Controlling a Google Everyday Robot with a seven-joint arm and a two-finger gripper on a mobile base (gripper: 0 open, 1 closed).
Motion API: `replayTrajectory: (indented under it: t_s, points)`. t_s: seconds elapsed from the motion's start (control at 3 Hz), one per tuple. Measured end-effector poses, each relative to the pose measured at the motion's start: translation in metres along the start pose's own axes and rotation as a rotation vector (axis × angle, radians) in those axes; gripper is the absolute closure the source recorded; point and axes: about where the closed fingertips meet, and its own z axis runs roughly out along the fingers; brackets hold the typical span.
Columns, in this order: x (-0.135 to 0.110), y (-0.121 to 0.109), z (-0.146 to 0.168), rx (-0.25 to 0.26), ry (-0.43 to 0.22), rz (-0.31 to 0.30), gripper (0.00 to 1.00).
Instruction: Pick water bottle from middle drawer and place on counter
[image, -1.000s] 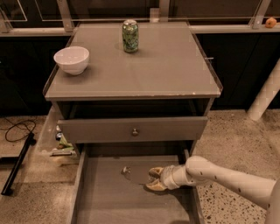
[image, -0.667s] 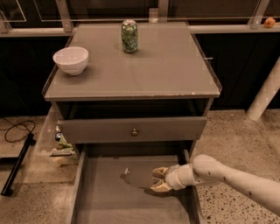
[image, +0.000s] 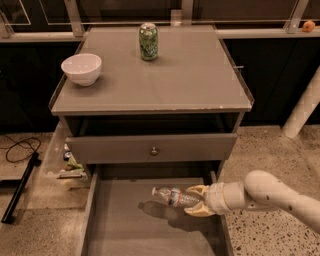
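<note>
The gripper (image: 194, 200) sits at the lower centre-right of the frame, inside the open middle drawer (image: 120, 232). Its two yellowish fingers are closed around the base end of the water bottle (image: 171, 196). The bottle lies horizontal, with its white cap pointing toward the left of the frame. A shadow (image: 150, 209) falls on the drawer floor just below and left of the bottle, which suggests the bottle is held clear of the floor and not resting on it. The white arm (image: 272, 192) enters from the lower right edge. Status: the grasp appears complete; the raise out of the drawer, the transfer and the release on the counter (image: 195, 80) are not yet done. Above the gripper, the upper drawer (image: 110, 148), identified by its small round knob (image: 154, 150), stands slightly open. Clearing its front panel is judged the main constraint on the lift. The counter in the upper half of the frame carries a green soda can (image: 148, 42) near its far edge and a white bowl (image: 81, 68) at its left. Its centre and right portions are bare. Surroundings: a speckled floor (image: 280, 155), a black cable (image: 20, 147) at the left and a white post (image: 302, 107) at the right.
</note>
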Motion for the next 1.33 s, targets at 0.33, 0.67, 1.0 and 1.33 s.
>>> replayTrajectory:
  t_s: [0.33, 0.67, 1.0, 1.33]
  points:
    - [-0.024, -0.002, -0.051, 0.050, 0.035, -0.040, 1.00]
    - [-0.068, -0.017, -0.117, 0.091, 0.078, -0.100, 1.00]
    - [-0.068, -0.017, -0.117, 0.091, 0.078, -0.100, 1.00]
    - [-0.092, -0.010, -0.138, 0.129, 0.098, -0.156, 1.00]
